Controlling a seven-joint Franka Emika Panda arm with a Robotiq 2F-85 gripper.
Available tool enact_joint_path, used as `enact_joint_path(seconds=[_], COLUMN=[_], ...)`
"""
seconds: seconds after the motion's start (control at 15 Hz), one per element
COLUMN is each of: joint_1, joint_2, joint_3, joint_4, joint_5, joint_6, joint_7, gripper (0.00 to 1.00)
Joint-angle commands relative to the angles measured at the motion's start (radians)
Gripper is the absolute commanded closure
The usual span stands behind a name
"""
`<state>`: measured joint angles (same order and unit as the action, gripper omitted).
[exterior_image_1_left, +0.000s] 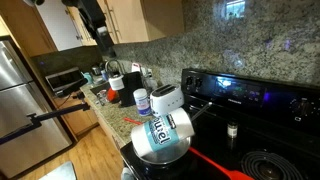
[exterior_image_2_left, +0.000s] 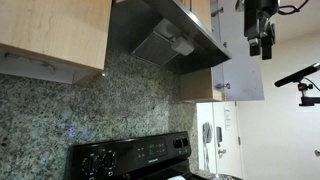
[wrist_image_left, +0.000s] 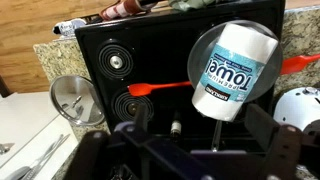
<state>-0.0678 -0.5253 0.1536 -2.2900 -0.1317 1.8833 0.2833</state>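
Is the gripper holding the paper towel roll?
No, the paper towel roll lies in the pan on the stove, apart from the open gripper.

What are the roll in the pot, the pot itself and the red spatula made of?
The roll looks like paper towels in printed plastic wrap, slightly glossy. The pot seems metal: grey with a dull sheen. The red spatula looks matte, probably silicone or plastic; I cannot tell which.

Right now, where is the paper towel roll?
The towel roll lies in the pan on the stove, at the upper right of the wrist view, with the red spatula just to its left.
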Motion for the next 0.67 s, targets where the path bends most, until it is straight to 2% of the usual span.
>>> enact_joint_path(seconds=[0.0, 0.4, 0.6], joint_1=[0.018, 0.018, 0.073], joint_2=[0.002, 0.002, -0.067], joint_3=[-0.015, -0.015, 0.053], joint_4=[0.002, 0.002, -0.062], joint_5=[-0.008, -0.008, -0.091], joint_6=[-0.003, -0.003, -0.038], joint_7=[0.007, 0.007, -0.036], gripper=[0.00, 0.00, 0.00])
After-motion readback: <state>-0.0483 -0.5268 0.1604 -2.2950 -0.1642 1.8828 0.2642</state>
